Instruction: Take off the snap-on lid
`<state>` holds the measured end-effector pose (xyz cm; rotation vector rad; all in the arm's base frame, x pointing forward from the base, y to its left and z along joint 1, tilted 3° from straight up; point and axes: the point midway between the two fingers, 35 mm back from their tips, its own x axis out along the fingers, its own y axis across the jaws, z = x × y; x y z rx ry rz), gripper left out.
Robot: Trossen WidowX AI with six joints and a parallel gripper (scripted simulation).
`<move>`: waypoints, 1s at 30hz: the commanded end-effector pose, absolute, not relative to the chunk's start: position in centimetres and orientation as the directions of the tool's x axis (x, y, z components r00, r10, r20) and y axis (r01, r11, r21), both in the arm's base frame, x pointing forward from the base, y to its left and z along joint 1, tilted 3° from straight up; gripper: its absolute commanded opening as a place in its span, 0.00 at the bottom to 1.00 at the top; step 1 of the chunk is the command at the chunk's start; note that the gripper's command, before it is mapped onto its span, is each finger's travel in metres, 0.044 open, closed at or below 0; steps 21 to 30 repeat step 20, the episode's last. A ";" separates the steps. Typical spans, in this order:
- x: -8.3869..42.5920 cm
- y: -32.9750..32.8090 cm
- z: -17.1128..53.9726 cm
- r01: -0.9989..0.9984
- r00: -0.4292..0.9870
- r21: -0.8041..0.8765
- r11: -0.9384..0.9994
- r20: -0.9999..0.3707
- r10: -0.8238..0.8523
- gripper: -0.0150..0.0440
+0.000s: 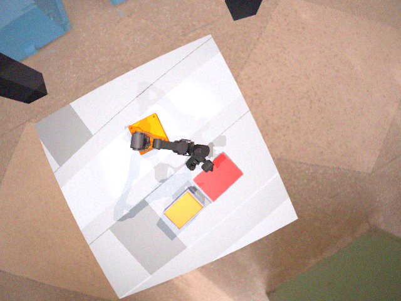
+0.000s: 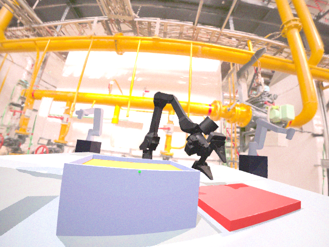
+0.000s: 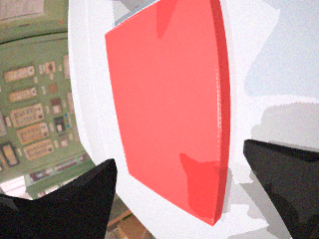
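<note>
The red lid (image 1: 220,179) (image 2: 249,197) (image 3: 164,100) lies flat on the white table beside the storage box, smooth broad face up. Its underside is hidden. The lilac storage box (image 1: 175,200) (image 2: 127,201) stands upright with its top uncovered, showing a yellow surface inside the rim. A narrow gap shows between box and lid in the top view. My gripper (image 1: 200,167) (image 2: 218,170) (image 3: 182,157) is open and empty, its fingers wide apart. It hangs above the table by the lid's edge nearest the arm base, clear of the lid.
My arm's base stands on an orange plate (image 1: 155,124) on the white table (image 1: 194,93). Two pale grey arms (image 2: 98,122) (image 2: 261,135) on dark blocks (image 2: 87,146) (image 2: 253,165) stand in the background, beyond the table.
</note>
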<state>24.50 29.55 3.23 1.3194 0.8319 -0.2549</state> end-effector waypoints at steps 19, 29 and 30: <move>20.4 27.8 3.4 0.607 0.693 0.748 0.268 -0.664 0.280 1.00; 20.2 27.7 3.4 0.608 0.693 0.748 0.268 -0.664 0.280 1.00; 20.2 27.7 3.4 0.608 0.693 0.748 0.268 -0.664 0.280 1.00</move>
